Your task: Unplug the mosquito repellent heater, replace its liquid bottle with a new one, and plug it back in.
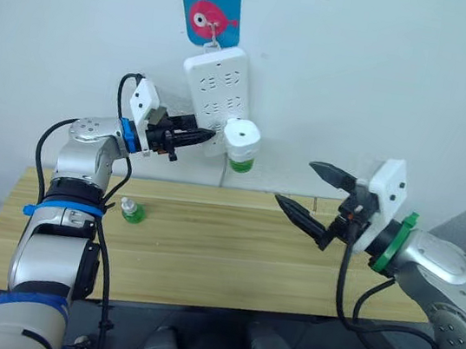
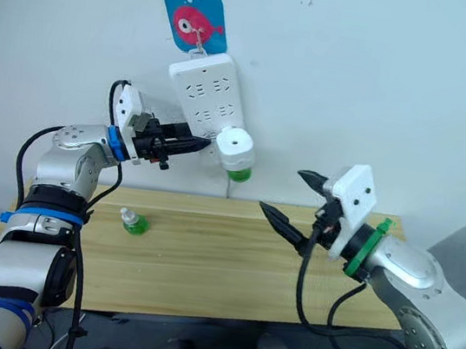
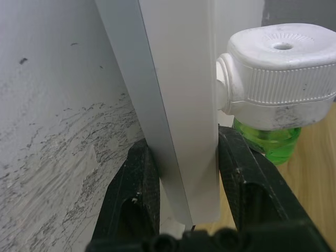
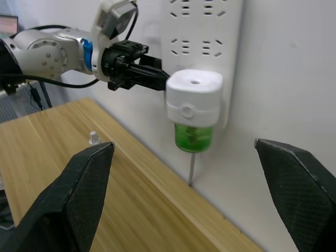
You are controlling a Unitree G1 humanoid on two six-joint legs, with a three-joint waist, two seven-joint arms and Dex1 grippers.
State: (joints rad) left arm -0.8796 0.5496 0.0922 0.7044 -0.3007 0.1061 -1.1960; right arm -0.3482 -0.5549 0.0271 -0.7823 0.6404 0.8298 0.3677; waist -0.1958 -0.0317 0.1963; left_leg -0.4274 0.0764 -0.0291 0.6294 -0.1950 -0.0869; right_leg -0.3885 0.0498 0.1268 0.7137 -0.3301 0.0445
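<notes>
Heater (image 1: 242, 139): we are seeing the white unit sitting plugged into the lower end of the power strip (image 1: 215, 84), vent facing up, a green bottle (image 1: 241, 164) hanging beneath it.
Strip: we are seeing it hanging on the wall (image 1: 389, 66) from a hook on a blue fish sticker (image 1: 210, 13), tilted slightly.
Left gripper (image 1: 202, 137): we are finding it raised at the strip's lower edge, at 9 o'clock from the heater; in the left wrist view its two black fingers (image 3: 131, 202) are clamping the strip's edge, one on each side.
Right gripper (image 1: 302, 190): we are finding it hovering over the table (image 1: 230, 253), at 4 o'clock from the heater and well apart from it, fingers spread wide and gripping nothing.
New bottle (image 1: 131, 210): we are seeing it standing upright on the table, white cap up, at 7 o'clock from the heater, beside the left arm (image 1: 84, 172).
</notes>
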